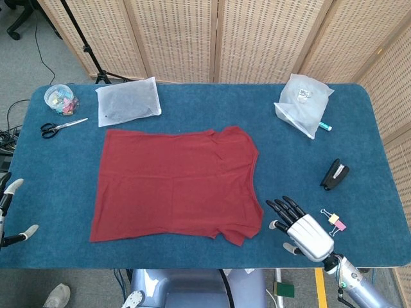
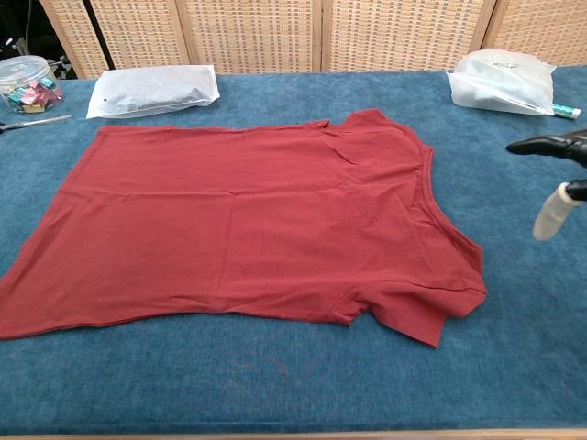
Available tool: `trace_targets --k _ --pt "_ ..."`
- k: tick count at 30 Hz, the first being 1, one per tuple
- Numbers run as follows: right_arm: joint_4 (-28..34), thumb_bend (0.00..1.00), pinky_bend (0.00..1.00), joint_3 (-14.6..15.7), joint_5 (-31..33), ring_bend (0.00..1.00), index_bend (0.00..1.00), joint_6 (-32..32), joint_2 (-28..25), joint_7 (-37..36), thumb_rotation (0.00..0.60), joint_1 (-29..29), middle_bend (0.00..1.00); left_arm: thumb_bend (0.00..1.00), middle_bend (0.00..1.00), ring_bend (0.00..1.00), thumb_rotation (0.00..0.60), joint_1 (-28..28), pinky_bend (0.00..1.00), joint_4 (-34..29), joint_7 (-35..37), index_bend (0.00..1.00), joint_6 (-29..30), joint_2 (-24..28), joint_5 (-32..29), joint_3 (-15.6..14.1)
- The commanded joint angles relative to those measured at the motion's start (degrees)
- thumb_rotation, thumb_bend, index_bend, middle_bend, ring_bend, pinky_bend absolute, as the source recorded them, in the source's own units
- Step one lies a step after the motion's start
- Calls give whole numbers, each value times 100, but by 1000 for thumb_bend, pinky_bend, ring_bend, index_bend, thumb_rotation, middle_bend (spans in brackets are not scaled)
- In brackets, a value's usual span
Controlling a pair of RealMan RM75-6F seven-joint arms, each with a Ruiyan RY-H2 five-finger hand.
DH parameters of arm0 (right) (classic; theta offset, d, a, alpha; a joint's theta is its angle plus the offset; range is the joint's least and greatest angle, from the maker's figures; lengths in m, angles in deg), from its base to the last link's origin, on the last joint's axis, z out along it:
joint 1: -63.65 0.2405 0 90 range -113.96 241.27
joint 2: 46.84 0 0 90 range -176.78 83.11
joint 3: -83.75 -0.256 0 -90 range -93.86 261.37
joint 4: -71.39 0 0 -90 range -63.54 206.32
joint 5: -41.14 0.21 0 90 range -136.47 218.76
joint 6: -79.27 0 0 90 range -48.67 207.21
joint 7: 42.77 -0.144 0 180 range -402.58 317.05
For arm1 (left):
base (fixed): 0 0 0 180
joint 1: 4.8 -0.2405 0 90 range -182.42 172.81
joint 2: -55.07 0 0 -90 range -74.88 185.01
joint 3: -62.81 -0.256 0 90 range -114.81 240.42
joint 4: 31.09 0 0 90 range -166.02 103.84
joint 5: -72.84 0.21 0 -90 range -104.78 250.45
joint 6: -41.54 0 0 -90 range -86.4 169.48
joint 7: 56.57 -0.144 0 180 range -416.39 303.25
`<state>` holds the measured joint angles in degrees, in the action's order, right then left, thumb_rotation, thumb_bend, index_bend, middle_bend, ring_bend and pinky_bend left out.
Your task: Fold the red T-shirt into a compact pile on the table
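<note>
The red T-shirt (image 1: 176,183) lies spread flat across the middle of the blue table (image 1: 58,160), its collar toward the right and its hem toward the left, with one sleeve sticking out at the near right corner and the other at the far side. The right hand (image 1: 300,226) hangs over the table just beside that near sleeve, not touching the cloth; its dark fingers (image 1: 281,206) are spread apart and point toward the shirt, and it holds nothing. In the chest view only the tips of this hand (image 2: 557,174) show at the right edge, a dark finger stretched out and a pale-tipped one below it, apart from each other. The left hand (image 1: 10,215) shows only as a couple of pale fingertips at the left edge of the head view, off the near left corner of the table, set apart and empty as far as can be seen. Behind the shirt lies a flat white packet (image 1: 128,101), with scissors (image 1: 61,127) and a clear tub of coloured clips (image 1: 59,97) at the far left. A lumpy plastic bag (image 1: 302,102) sits far right, a black stapler (image 1: 334,174) nearer, and a small binder clip (image 1: 334,220) just beside the right hand.
</note>
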<state>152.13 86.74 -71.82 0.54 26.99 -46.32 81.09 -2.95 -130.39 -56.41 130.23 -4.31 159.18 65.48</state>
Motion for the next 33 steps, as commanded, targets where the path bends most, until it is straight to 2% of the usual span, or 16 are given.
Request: trace_targets --k 1,7,15,21,33 --pt "21 0 0 -28 -29 0 389 175 215 228 600 138 22 0 0 0 600 19 0 4 -14 0 -42 -7 -55 18" --pt "163 1 0 -165 103 0 395 835 777 1007 600 512 22 0 0 0 600 64 0 7 -63 0 -145 -22 -156 42" --pt "242 16 0 -262 411 0 395 1321 1189 1559 600 789 23 0 0 0 600 63 0 10 -13 0 -148 -4 -192 53" --pt "298 51 0 -305 600 0 395 1512 1294 1903 600 891 22 0 0 0 600 68 0 41 59 0 -181 21 -261 73" --pt "329 53 0 -399 1162 0 395 1859 1370 2542 600 987 22 0 0 0 600 90 0 54 123 0 -244 56 -335 95"
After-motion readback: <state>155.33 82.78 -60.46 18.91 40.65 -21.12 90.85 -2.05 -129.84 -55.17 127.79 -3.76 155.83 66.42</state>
